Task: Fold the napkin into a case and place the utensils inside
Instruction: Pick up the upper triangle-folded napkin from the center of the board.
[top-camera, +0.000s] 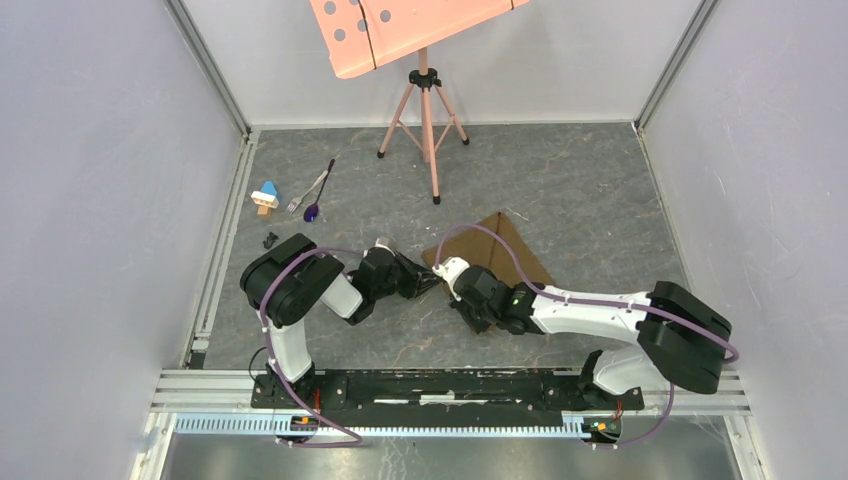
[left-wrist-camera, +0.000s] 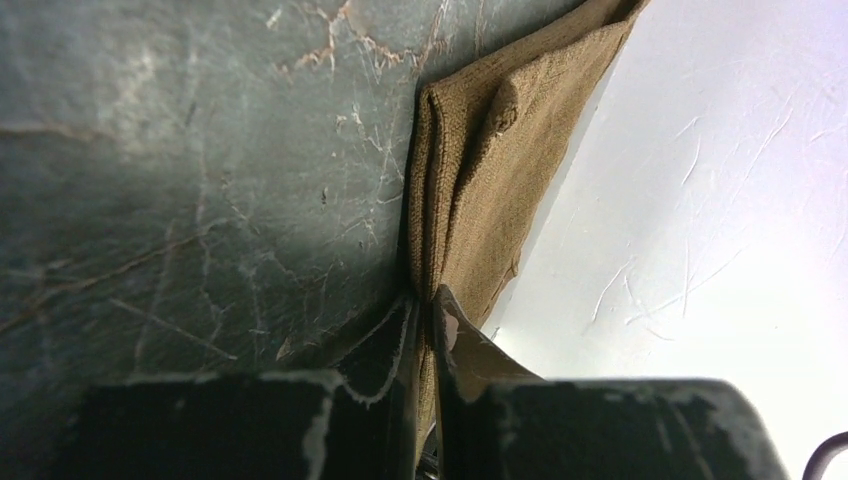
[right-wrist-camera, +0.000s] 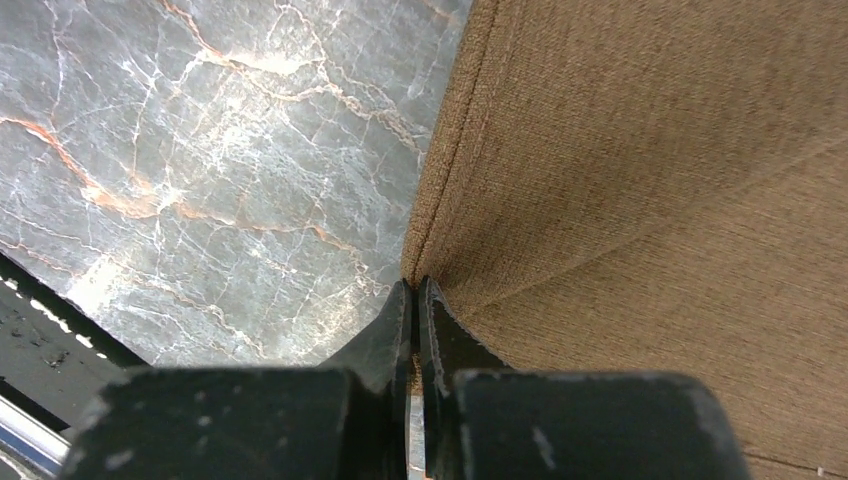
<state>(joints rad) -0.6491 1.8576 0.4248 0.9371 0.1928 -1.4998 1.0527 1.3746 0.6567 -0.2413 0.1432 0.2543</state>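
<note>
The left pincer (left-wrist-camera: 424, 312) and the right pincer (right-wrist-camera: 413, 300) were each found clamped on an edge of the napkin (top-camera: 497, 250).

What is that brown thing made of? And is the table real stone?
The olive-brown cloth napkin looks like soft woven fabric, matte: you can see its tiny crisscross threads. The grey table top looks like marble, with white and orange veins and a slight shine, but it could be a printed sheet.
</note>
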